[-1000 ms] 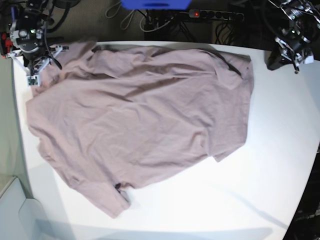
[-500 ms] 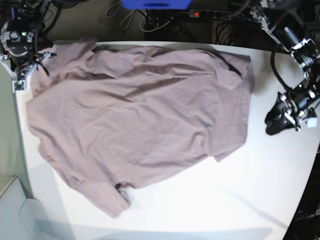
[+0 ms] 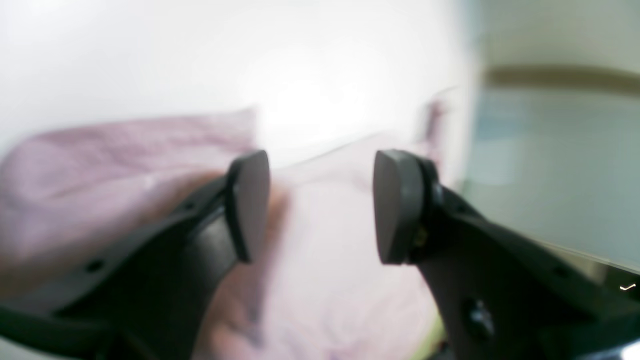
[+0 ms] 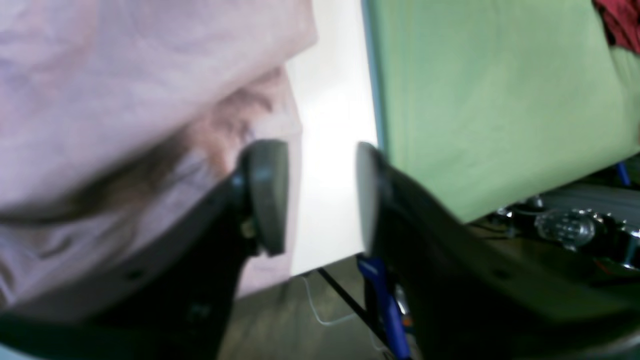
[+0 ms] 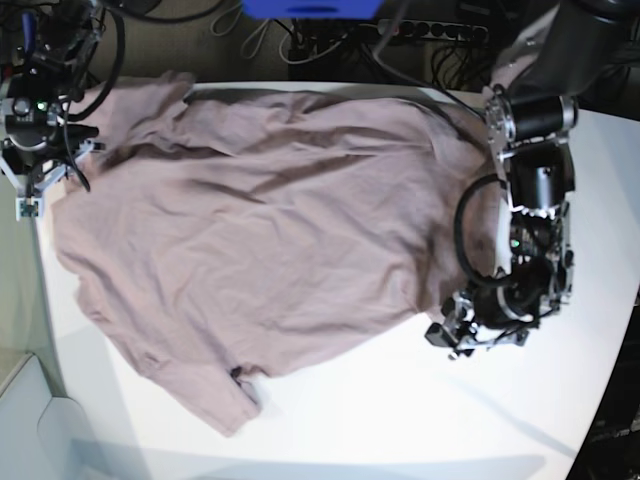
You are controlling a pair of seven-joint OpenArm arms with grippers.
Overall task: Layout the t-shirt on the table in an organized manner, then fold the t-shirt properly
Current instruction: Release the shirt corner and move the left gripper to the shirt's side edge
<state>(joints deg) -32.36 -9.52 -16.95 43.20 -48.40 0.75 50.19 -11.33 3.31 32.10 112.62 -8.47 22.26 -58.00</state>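
The mauve-pink t-shirt (image 5: 270, 230) lies spread and wrinkled across the white table (image 5: 400, 410), one sleeve toward the front (image 5: 225, 395). My left gripper (image 5: 448, 338) is open and empty, low at the shirt's right front edge. In the left wrist view its gripper (image 3: 320, 205) stands over blurred pink cloth (image 3: 100, 175). My right gripper (image 5: 28, 200) is open and empty at the table's back left edge, beside the shirt. In the right wrist view the gripper (image 4: 320, 197) has the shirt (image 4: 125, 75) to its left and a strip of table (image 4: 330, 125) between its jaws.
A power strip (image 5: 430, 28), cables and a blue object (image 5: 310, 8) lie behind the table's back edge. A pale box (image 5: 30, 420) stands off the front left corner. A green surface shows past the table's left edge.
My left arm has swung in from the table's right side to the shirt's right front edge. My right gripper has shifted a little along the table's left edge. The shirt's back right corner is now partly hidden by my left arm.
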